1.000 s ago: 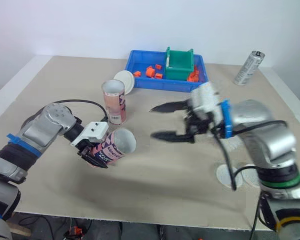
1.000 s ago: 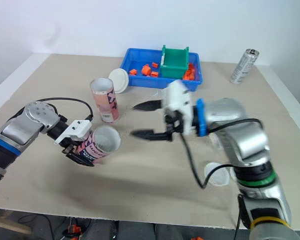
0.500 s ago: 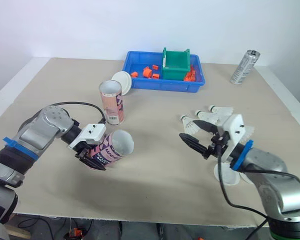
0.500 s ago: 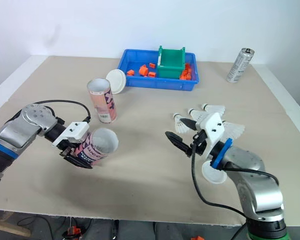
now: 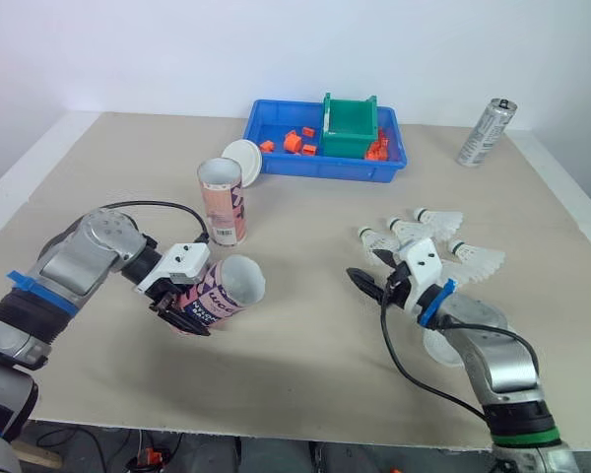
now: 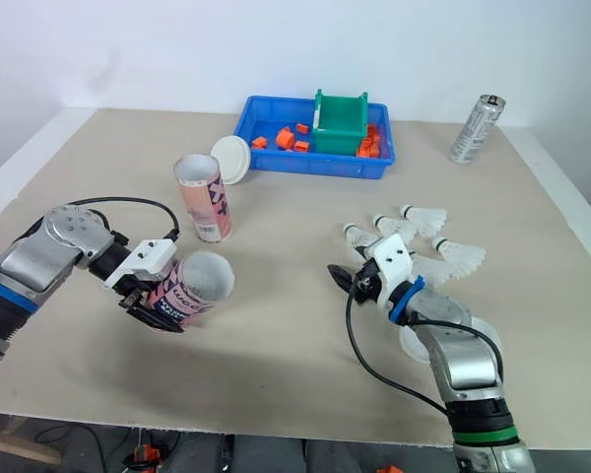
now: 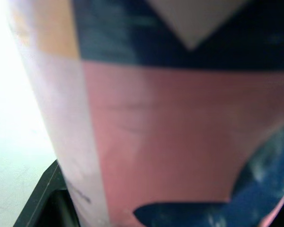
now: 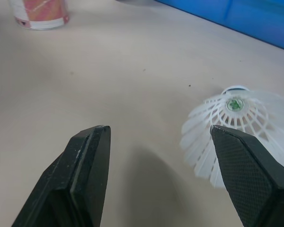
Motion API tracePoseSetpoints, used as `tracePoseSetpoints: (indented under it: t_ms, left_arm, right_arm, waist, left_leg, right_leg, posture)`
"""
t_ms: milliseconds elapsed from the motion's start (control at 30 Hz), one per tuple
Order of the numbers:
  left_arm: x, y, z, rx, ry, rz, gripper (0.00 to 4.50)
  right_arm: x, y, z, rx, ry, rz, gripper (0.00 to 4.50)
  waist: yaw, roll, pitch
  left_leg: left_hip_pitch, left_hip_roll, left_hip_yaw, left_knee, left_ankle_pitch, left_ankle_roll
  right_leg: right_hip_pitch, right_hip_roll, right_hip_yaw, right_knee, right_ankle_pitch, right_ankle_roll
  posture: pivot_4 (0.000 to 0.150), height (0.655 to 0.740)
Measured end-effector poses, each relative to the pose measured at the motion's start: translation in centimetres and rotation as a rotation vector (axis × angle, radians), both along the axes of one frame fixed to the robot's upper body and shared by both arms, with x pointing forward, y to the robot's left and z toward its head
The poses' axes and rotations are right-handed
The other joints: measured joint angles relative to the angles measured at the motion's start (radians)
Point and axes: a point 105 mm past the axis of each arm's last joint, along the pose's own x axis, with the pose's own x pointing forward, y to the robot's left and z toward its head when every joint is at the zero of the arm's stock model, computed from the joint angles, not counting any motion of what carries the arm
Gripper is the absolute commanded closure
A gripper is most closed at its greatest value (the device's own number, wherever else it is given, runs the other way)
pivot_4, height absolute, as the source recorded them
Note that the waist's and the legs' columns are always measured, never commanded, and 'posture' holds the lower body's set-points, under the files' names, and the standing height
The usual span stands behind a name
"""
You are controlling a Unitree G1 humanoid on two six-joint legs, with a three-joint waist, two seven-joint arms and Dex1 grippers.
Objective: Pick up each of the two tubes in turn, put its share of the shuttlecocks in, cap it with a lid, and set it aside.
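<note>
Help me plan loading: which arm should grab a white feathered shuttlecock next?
Right: the right gripper is open beside the white feathered shuttlecocks; the left gripper is shut on the pink cardboard tube.

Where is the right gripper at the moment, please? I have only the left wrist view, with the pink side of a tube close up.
Observer: The right gripper is low over the table, open, close to the loose shuttlecocks, holding none.
Operator: Thank you. How does the tube in my left gripper lie?
Observer: The left gripper holds the tube tilted, its open mouth turned toward the right arm's side.
Operator: And where is the other one?
Observer: The second tube stands upright and uncapped behind the held one, with a white lid by the blue tray beyond it.
</note>
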Motion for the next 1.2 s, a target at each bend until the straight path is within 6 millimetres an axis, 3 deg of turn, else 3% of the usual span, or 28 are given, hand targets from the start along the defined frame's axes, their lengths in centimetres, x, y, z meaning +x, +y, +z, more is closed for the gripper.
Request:
tracePoseSetpoints:
  t_ms: [100, 333, 367, 633, 800, 1000, 1067, 1200]
  left_arm:
    - [0.0, 0.0, 0.0, -0.004, 0.0, 0.004, 1.29]
    - [-0.2, 0.0, 0.0, -0.006, -0.004, 0.005, 1.29]
    - [-0.2, 0.0, 0.0, -0.007, -0.003, 0.005, 1.29]
    - [-0.3, 0.1, 0.0, -0.006, -0.002, 0.016, 1.29]
    - [-0.3, 0.1, 0.0, -0.006, -0.002, 0.015, 1.29]
    - [-0.3, 0.0, 0.0, -0.009, 0.001, 0.012, 1.29]
    - [-0.3, 0.0, 0.0, -0.009, 0.001, 0.012, 1.29]
    - [-0.3, 0.0, 0.0, -0.01, 0.002, 0.012, 1.29]
  right_arm:
    - [0.8, -0.2, -0.1, -0.007, -0.01, -0.007, 0.87]
    - [2.4, -0.2, -0.3, -0.045, -0.034, -0.02, 4.34]
    - [2.4, -0.2, -0.3, -0.045, -0.036, -0.02, 4.45]
    - [2.1, 0.5, 0.7, -0.032, -0.068, 0.017, 4.45]
    - [-1.5, 4.2, 7.0, -0.033, -0.259, 0.306, 4.45]
    - [-6.4, 5.2, 11.1, -0.302, -0.309, 0.634, 4.45]
    - [-7.1, 5.6, 11.4, -0.337, -0.311, 0.692, 4.45]
    - [-8.5, 6.9, 10.3, -0.42, -0.269, 0.839, 4.45]
  waist:
    - [0.0, 0.0, 0.0]
    - [0.0, 0.0, 0.0]
    - [0.0, 0.0, 0.0]
    - [0.0, 0.0, 0.0]
    - [0.0, 0.001, 0.001]
    - [0.002, 0.001, 0.001]
    - [0.002, 0.001, 0.001]
    - [0.001, 0.001, 0.001]
  left_leg:
    - [0.0, 0.0, 0.0, 0.0, 0.0, 0.0]
    - [0.0, 0.0, 0.0, -0.001, 0.0, 0.0]
    - [0.0, 0.0, 0.0, -0.001, 0.0, 0.0]
    - [0.0, 0.0, 0.0, -0.001, 0.0, 0.0]
    - [-0.001, 0.0, -0.001, -0.001, 0.0, 0.0]
    - [-0.001, 0.0, -0.001, -0.001, 0.0, 0.0]
    - [0.0, 0.001, -0.001, -0.001, 0.0, 0.0]
    - [0.0, 0.0, 0.0, -0.001, 0.0, 0.0]
  right_leg:
    - [0.0, 0.0, 0.0, 0.0, 0.0, 0.0]
    - [0.0, 0.0, 0.0, 0.0, 0.0, 0.001]
    - [0.0, 0.0, 0.0, 0.0, 0.0, 0.002]
    - [0.0, 0.001, 0.0, 0.0, 0.0, 0.002]
    - [0.0, 0.001, 0.0, 0.0, 0.0, 0.002]
    - [0.0, 0.0, 0.0, 0.0, -0.001, 0.0]
    - [0.0, 0.001, 0.0, 0.0, -0.001, 0.0]
    - [0.0, 0.0, 0.0, 0.0, -0.001, 0.0]
  posture:
    - [0.15, 0.7355]
    - [0.15, 0.7355]
    - [0.15, 0.7355]
    - [0.15, 0.7355]
    - [0.15, 0.7355]
    - [0.15, 0.7355]
    - [0.15, 0.7355]
    - [0.15, 0.7355]
